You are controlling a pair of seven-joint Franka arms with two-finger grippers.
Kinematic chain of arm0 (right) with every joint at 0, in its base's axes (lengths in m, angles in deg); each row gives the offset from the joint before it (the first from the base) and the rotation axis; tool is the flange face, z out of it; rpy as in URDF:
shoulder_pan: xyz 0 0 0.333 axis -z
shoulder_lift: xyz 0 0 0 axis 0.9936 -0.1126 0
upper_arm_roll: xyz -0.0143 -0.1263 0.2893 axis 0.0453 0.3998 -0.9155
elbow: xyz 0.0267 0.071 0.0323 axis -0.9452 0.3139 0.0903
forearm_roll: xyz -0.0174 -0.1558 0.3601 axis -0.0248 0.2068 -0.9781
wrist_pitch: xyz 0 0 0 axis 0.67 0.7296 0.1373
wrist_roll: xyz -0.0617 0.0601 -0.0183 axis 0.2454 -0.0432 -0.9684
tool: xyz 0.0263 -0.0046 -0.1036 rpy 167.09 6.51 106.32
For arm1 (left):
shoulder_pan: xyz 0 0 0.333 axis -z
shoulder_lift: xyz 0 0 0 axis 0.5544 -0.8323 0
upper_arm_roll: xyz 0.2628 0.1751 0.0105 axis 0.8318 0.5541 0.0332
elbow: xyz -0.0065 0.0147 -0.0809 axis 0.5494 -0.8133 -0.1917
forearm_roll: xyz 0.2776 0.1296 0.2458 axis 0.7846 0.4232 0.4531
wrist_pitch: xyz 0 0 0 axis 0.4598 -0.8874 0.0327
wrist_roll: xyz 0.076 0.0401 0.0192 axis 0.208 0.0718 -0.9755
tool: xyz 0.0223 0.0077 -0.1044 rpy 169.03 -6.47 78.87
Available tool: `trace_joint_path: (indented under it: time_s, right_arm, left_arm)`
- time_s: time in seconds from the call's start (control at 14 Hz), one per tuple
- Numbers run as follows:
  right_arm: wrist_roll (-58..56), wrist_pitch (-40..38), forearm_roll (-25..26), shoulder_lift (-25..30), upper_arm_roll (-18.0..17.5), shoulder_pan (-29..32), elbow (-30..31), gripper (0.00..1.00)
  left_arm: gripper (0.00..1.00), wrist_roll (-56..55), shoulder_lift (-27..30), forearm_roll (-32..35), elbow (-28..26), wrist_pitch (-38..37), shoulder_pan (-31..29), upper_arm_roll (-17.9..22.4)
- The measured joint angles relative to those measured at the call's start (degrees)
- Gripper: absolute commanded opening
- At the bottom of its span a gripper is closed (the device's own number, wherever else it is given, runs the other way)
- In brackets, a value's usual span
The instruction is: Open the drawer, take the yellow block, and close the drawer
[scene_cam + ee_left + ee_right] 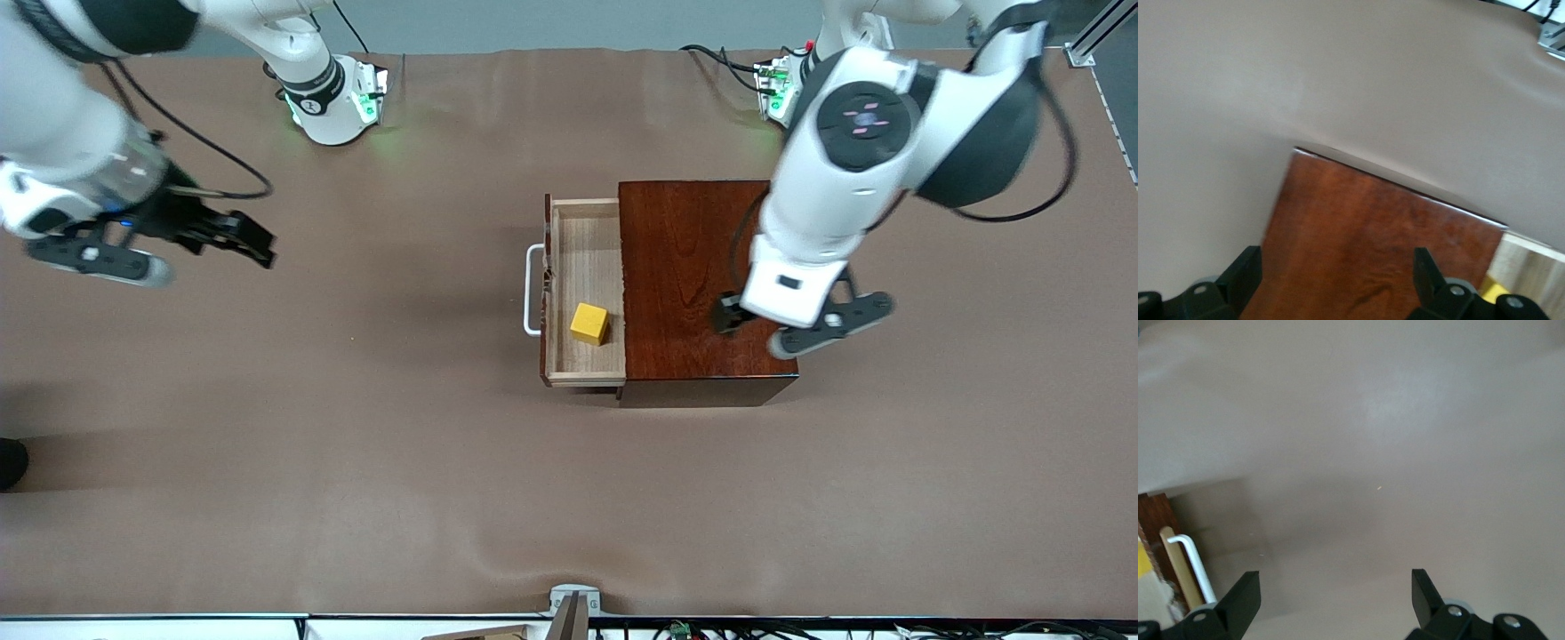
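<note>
The drawer (587, 258) of the dark red-brown wooden box (689, 258) stands pulled out toward the right arm's end of the table, its white handle (532, 291) outermost. The yellow block (589, 323) sits in the drawer, in the part nearer the front camera. My left gripper (756, 324) is open and empty over the box top (1371, 227); a corner of the drawer (1531, 261) and a sliver of the block (1491, 288) show in the left wrist view. My right gripper (258, 242) is open and empty over bare table; the right wrist view (1336, 590) shows the handle (1195, 563).
The brown table cover (356, 427) spreads wide on all sides of the box. The arm bases (333, 98) stand along the table's edge farthest from the front camera. A small metal bracket (573, 604) sits at the nearest edge.
</note>
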Motion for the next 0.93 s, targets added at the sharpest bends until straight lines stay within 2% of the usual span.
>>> trace_joint_path:
  time_s: [0.5,0.93]
  right_arm:
    - [41.16,5.69,-0.33,-6.15,-0.11,-12.24,-0.75,1.0]
    - [73.34,8.39,-0.39,-15.32,-0.13,-20.35,-7.79,1.0]
  left_arm:
    - [1.0,20.76,9.04,-2.86,-9.2,-0.02,-12.43,-0.04]
    - [1.0,38.83,15.09,-5.54,-14.39,-0.19,-20.99,-0.01]
